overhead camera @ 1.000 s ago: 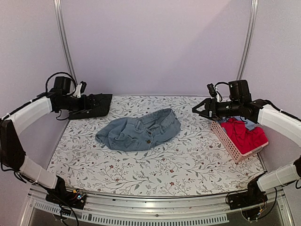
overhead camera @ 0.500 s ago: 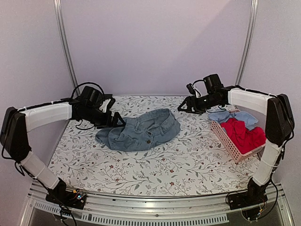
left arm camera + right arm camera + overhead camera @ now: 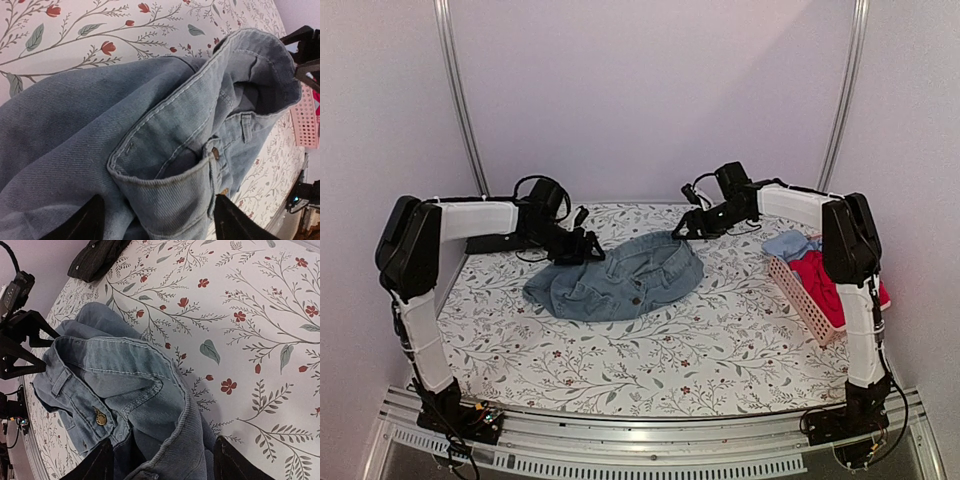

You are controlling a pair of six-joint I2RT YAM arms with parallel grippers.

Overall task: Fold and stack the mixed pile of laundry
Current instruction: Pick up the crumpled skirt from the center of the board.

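From above, the blue jeans (image 3: 615, 280) lie in a crumpled heap in the middle of the table (image 3: 620, 365). The table has a cloth with little flowers and leaves on it. The left gripper (image 3: 583, 246) is low down at the far left edge of the jeans. The right gripper (image 3: 686, 228) is at their far right corner. On the right stands a pink basket (image 3: 807, 300). A red garment (image 3: 815, 272) lies in it, with a pale blue one (image 3: 788, 243) at its far end. A black shirt (image 3: 490, 243) lies at the back left of the table, partly hidden behind the left arm.

In the left wrist view, the two black fingers (image 3: 87, 222) stand wide apart at the bottom. A thick fold of the jeans, with a pocket and a metal button (image 3: 215, 153), sits between them. I cannot tell if the fingers touch the cloth. Farther off, the waistband stands up, and the black tips of the right gripper are just beside it.

In the right wrist view, the fingers (image 3: 97, 465) are wide apart too. A fat seam of the jeans lies between them, and nothing looks pinched. The left gripper shows at the left edge, just beside the waistband. The black shirt is at the top, well apart from the jeans.
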